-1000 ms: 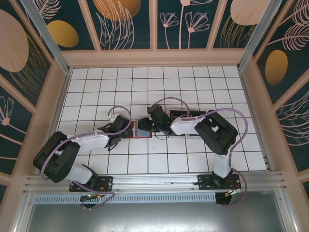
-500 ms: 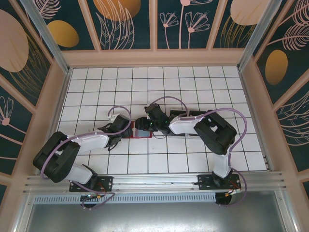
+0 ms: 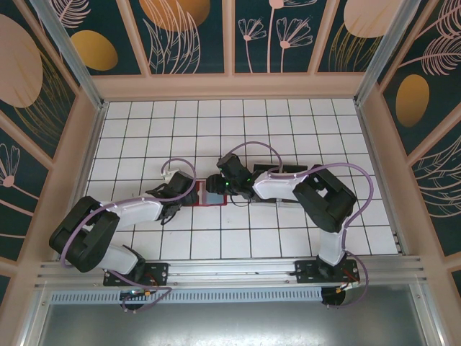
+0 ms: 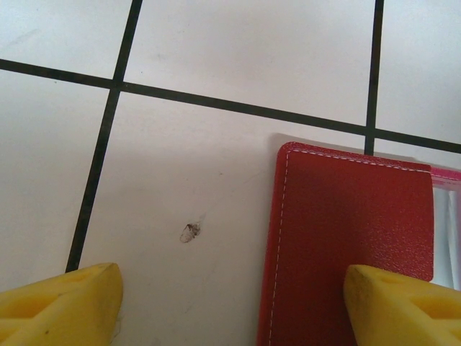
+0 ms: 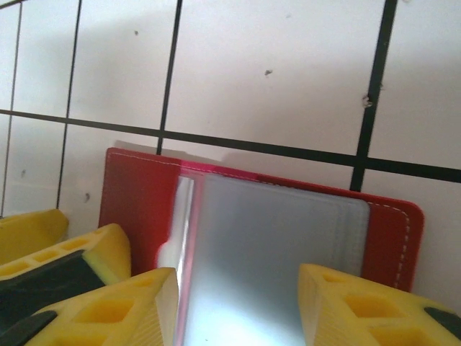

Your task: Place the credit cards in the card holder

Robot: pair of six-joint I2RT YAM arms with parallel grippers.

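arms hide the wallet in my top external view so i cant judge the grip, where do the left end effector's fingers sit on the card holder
observer: in the left wrist view the left end effector is open and straddles an edge of the red card holder, one finger over the cover, the other over bare tile.
operator: whats between the right fingers
observer: in the right wrist view a glossy grey panel lying on the holder spans most of the gap of the right end effector; card or pocket window, I cannot tell.
operator: is it gripped
observer: unclear, the panel's right edge runs behind a yellow finger, but its left edge shows in the gap.
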